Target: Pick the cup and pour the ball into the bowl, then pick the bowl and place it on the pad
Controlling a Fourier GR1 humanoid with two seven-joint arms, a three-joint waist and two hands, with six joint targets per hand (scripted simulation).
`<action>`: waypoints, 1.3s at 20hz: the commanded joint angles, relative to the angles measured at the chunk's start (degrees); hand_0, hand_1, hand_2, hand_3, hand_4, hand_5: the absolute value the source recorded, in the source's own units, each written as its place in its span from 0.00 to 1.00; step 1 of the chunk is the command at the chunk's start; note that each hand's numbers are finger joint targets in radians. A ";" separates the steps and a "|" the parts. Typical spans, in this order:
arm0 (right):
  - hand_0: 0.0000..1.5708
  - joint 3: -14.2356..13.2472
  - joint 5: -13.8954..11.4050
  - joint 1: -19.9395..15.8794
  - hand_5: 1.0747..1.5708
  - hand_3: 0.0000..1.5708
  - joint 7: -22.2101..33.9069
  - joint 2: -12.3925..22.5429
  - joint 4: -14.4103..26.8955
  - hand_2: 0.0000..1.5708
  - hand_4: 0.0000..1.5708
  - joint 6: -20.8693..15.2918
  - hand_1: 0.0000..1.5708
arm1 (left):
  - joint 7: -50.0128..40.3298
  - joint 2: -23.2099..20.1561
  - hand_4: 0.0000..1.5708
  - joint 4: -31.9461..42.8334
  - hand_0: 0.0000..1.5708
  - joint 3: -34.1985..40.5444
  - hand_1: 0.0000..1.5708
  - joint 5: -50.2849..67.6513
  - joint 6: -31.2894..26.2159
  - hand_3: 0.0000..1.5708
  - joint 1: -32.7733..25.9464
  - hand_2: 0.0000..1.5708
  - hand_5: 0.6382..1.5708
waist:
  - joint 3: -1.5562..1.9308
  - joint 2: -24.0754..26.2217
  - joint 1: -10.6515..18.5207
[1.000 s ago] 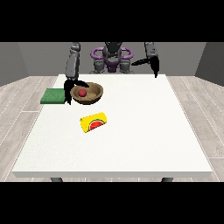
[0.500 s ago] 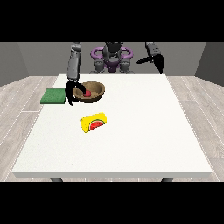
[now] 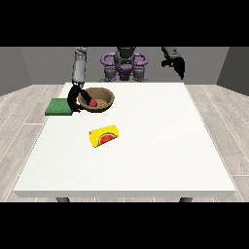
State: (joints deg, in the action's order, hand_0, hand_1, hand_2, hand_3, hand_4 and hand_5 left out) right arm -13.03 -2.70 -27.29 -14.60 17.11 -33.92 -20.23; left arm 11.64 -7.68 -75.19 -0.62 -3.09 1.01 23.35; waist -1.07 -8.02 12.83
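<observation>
The yellow cylindrical cup with a watermelon-slice print (image 3: 104,135) lies on its side on the large white table (image 3: 160,146), nearer the camera than the round brown wooden bowl (image 3: 98,99) and a little to the view's right of it, well apart from it. The cup's long axis runs roughly across the view, tilted so that the end at the view's right sits slightly farther from the camera than the end at the view's left. Which end is the open mouth cannot be told from here.

The bowl stands upright toward the table's far side, at the view's left of the table's middle. A small red ball (image 3: 91,103) rests inside it, against the part of the inner wall at the view's left.

The black hand at the view's left (image 3: 75,101) reaches down at the bowl's rim on the view's left side, its fingers curled at that rim, some dark part reaching over the edge toward the ball. It appears to have hold of the bowl by the rim.

Just to the view's left of the bowl, beyond that hand, a flat green square pad (image 3: 58,107) lies on the table near its left edge; the bowl does not rest on it.

The black hand at the view's right (image 3: 177,64) hangs in the air well to the view's right of the bowl, above the table's far edge, holding nothing. Whether its fingers are straight or curled cannot be told
</observation>
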 commanded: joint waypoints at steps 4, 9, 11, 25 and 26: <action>1.00 5.40 -3.63 -4.85 0.99 0.57 23.02 3.31 -2.43 1.00 0.51 2.88 1.00 | 0.39 -1.72 0.64 7.76 0.00 4.48 0.00 2.46 -1.13 0.00 -6.88 0.00 0.83 | 0.93 12.82 -6.99; 1.00 3.02 -1.43 -4.98 1.00 0.46 26.04 8.08 -3.88 1.00 0.51 8.76 1.00 | -0.98 -2.96 0.64 5.44 0.00 5.34 0.00 2.89 -1.79 0.00 -6.82 0.00 0.83 | 1.07 11.73 -8.73; 1.00 2.14 -1.12 -6.42 1.00 0.48 26.64 8.70 -5.70 1.00 0.50 8.46 1.00 | 2.63 -3.19 0.63 5.78 0.00 5.60 0.00 2.06 -1.70 0.00 -8.09 0.00 0.83 | 1.07 9.03 -8.51; 1.00 -4.27 1.70 -0.80 1.00 0.00 16.00 16.62 -5.14 1.00 0.55 13.73 1.00 | 5.39 -20.04 0.83 9.06 0.00 22.56 0.00 15.64 -14.89 0.00 -3.32 0.00 1.00 | 1.08 0.81 -6.73; 1.00 -4.09 1.93 -1.36 1.00 0.00 16.42 15.35 -6.45 1.00 0.55 12.92 1.00 | 9.93 -21.70 0.82 11.92 0.00 24.57 0.00 16.22 -16.67 0.00 -4.49 0.00 1.00 | 1.03 -0.31 -7.32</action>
State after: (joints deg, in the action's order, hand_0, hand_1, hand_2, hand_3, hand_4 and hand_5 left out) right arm -15.60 -1.79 -29.33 3.78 31.93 -40.09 -7.16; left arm 17.83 -22.75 -66.37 17.70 8.76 -10.08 19.10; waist 0.00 -5.77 4.73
